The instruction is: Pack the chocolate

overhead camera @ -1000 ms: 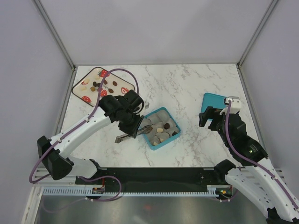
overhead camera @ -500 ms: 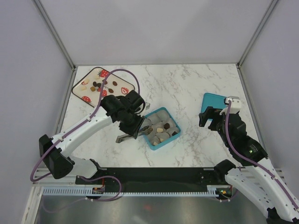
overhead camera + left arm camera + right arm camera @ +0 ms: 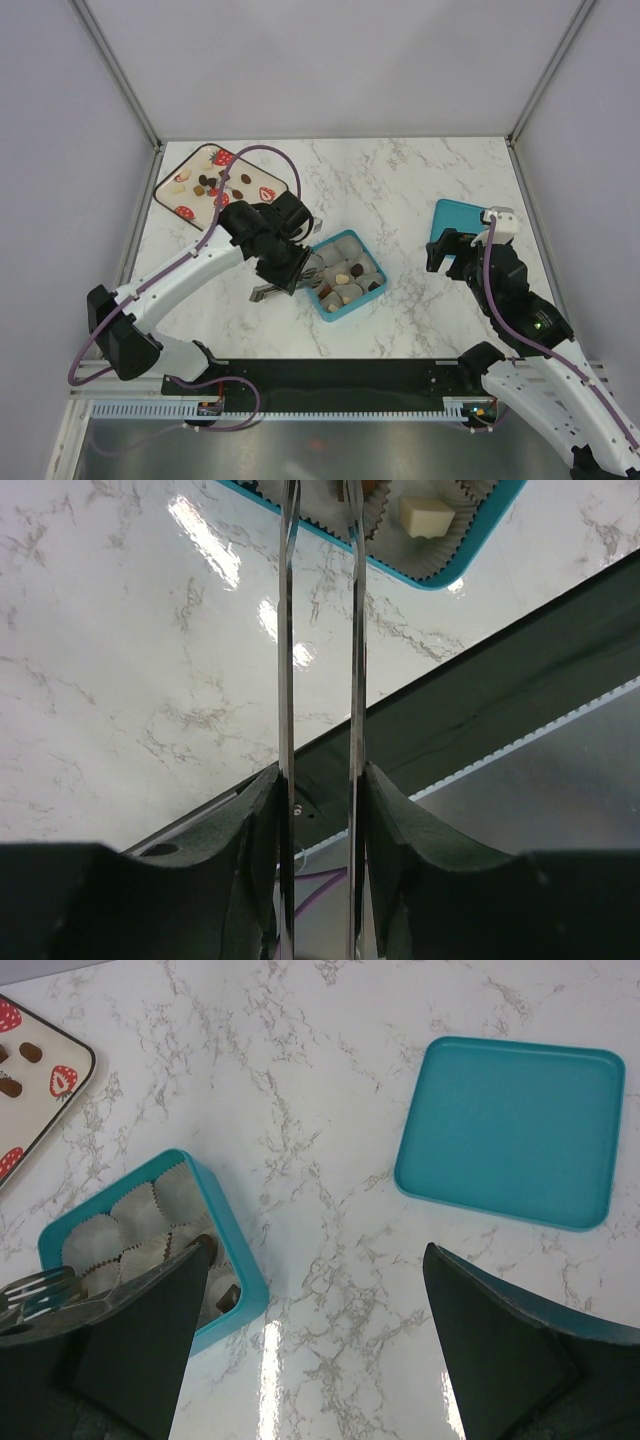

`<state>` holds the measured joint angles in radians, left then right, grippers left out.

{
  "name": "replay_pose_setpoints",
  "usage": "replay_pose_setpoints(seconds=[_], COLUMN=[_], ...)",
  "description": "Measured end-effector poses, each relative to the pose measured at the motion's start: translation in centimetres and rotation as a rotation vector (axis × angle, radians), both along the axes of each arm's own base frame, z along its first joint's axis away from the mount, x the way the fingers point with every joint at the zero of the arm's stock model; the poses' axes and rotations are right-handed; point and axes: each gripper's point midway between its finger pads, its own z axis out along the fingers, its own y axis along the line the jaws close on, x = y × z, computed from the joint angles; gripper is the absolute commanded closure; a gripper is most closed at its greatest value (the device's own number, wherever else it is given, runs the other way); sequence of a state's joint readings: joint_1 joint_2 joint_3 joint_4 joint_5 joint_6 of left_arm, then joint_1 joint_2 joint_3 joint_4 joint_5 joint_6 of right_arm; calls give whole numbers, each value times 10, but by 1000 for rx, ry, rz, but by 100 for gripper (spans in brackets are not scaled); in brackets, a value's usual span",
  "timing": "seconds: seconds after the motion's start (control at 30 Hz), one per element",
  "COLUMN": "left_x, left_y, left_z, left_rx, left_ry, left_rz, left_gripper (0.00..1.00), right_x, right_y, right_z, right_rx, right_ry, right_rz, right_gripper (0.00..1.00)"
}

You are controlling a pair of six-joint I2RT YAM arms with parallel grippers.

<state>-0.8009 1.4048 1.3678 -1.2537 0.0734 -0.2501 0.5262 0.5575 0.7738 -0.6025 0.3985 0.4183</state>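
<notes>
Teal lid point(image 3: 510, 1130) near right jaws, spread | left jaws pinching tweezers point(image 3: 356, 680) over box point(image 3: 240, 1250)

The tray point(image 3: 193, 160) lay at the far left corner of the table point(image 3: 400, 180), with chocolate pieces point(image 3: 205, 182) scattered on it. The box point(image 3: 360, 300) sat near the middle, closer to the arms, with paper cups point(image 3: 345, 245) packed inside it, some holding pieces. The lid point(image 3: 458, 215) lay flat well to the box's right.
</notes>
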Motion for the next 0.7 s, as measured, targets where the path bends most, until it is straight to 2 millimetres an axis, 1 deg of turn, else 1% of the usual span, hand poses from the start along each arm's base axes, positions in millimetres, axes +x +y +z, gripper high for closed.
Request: replay_pose_setpoints(seconds=[0.1,0.17,0.3,0.4,0.5,0.53,0.57,0.7], left_x=[7,16,40,60,90,103,112,156], left_y=[0,-2,-6,-1,15,26,35,83], left_z=[7,17,43,53,56,57,57,60], left_rx=[4,3,-26,-43,-45,-43,-39,-52], left_ry=[-32,-76,-181,-223,-255,-269,-277,-339], left_rz=[15,35,83,139,243,295,333,527], left_gripper=[55,55,55,55,55,55,54,54], right_x=[0,0,0,0,-1,-2,-2,-3], right_y=[0,0,0,0,0,-1,-1,-1], right_z=[0,2,5,5,6,7,8,10], right_rx=[0,1,5,6,9,11,12,18], right_ry=[0,-2,-8,-10,-15,-17,-20,-28], right_rz=[0,0,0,1,1,1,1,2], right_gripper=[3,3,3,3,3,3,3,3])
